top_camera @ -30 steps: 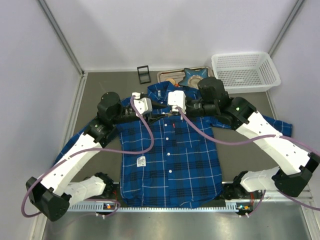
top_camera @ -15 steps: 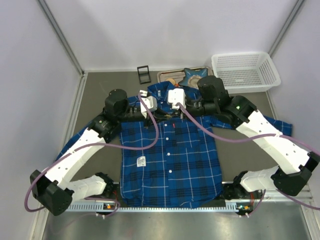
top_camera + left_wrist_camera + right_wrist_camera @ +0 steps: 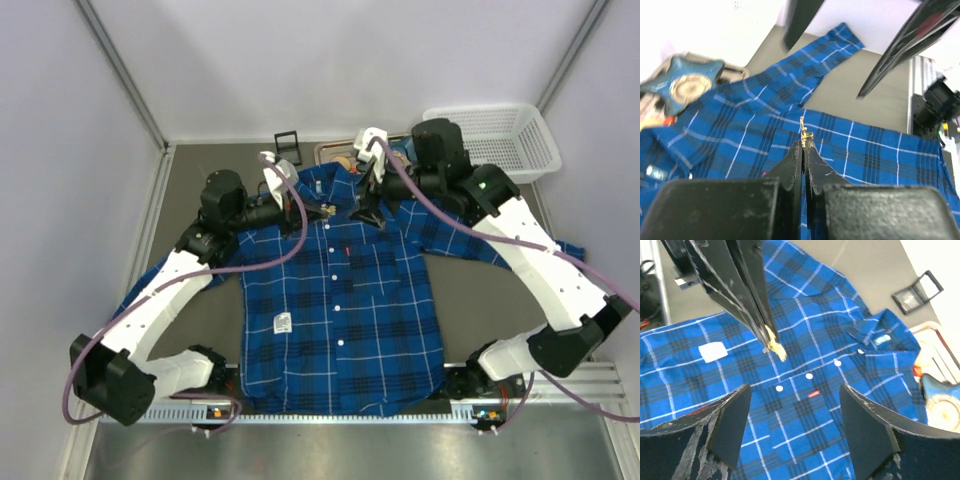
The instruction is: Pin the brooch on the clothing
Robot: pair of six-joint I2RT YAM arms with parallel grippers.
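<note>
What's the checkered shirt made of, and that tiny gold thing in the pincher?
The shirt looks like soft woven cloth, matte: it lies limp with wrinkles. The brooch is probably metal: pale gold, slightly shiny, but too small to be sure.

The shirt (image 3: pixel 340 300) was plaid in bright blue and dark navy, crossed by thin white lines, with white buttons (image 3: pixel 809 376) and a white label (image 3: pixel 283 322). The brooch (image 3: pixel 804 131) was pale gold. The star-shaped dish (image 3: pixel 687 82) was dusky blue, the basket (image 3: pixel 515 150) white, the table (image 3: pixel 190 172) dull grey-brown.
</note>
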